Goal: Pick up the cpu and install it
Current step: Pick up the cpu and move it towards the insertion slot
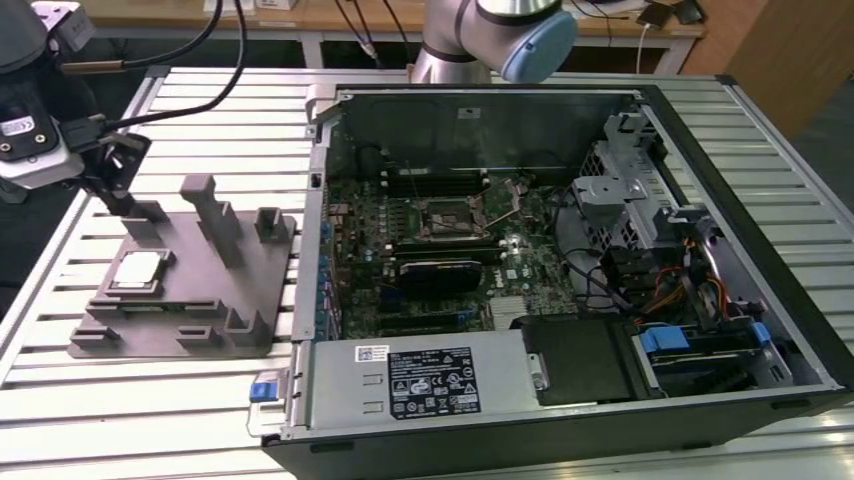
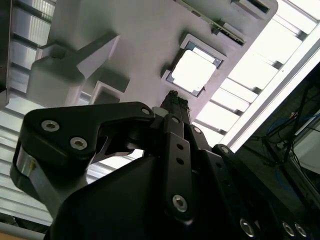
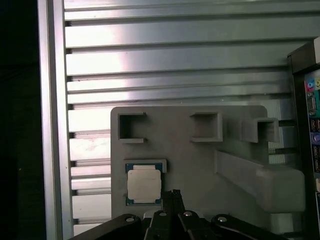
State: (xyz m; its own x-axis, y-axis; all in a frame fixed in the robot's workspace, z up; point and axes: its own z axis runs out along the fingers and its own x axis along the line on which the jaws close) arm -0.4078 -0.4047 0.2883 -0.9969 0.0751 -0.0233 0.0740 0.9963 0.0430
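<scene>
The cpu [image 1: 139, 272], a small square chip with a shiny silver top, lies flat in a recess of the grey fixture plate [image 1: 200, 305] on the exterior view's left. In both wrist views the cpu [image 2: 194, 71] [image 3: 144, 184] rests just beyond my fingertips. My gripper [image 1: 128, 210] hangs over the plate's far part, a little behind the cpu and not touching it. Its black fingers [image 3: 173, 196] are pressed together with nothing between them, as my gripper [image 2: 173, 96] also shows in the second wrist view. The motherboard socket [image 1: 447, 220] sits inside the open computer case.
The open computer case [image 1: 747, 230] fills the exterior view's middle and right, with cables, drive bays and a power supply [image 1: 427, 378]. Upright posts [image 1: 214, 215] rise from the fixture plate close to my gripper. Everything stands on a slatted aluminium table [image 1: 147, 400].
</scene>
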